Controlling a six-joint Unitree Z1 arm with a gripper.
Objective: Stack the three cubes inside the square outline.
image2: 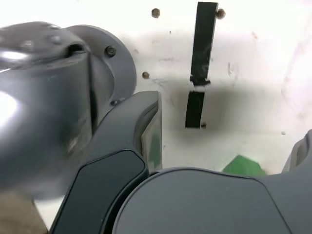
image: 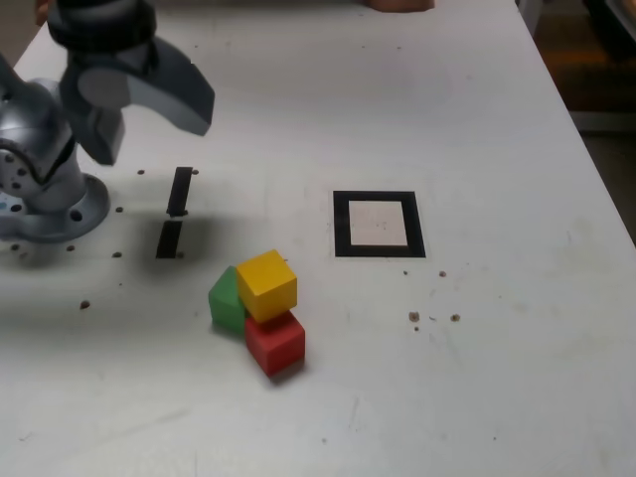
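- Cubes sit in a tight bunch on the white worktop (image: 477,378), not inside the square outline (image: 379,224).
- Yellow cube (image: 266,283) is on top, resting on the other two.
- Green cube (image: 226,301) is under it, on the exterior view's left side of the bunch.
- Red cube (image: 274,343) is under it too, on the side nearest the camera, touching the green one.
- Square outline is black tape with a white middle. It lies on the exterior view's right of the bunch, a bit farther back, near but apart. Nothing is inside it.
- Two short black tape strips (image: 176,212) lie in a line on the exterior view's left of the cubes, close to the arm's round grey base (image: 50,199).
- End effector (image: 149,104) hangs in the air above the strips, up at the exterior view's top left. Its two grey fingers are spread wide apart and hold nothing.
- In the wrist view you can see both fingers, one only partly, the strips (image2: 201,63) below, and just a corner of the green cube (image2: 243,165).
- Small dark specks (image: 432,318) dot the worktop.
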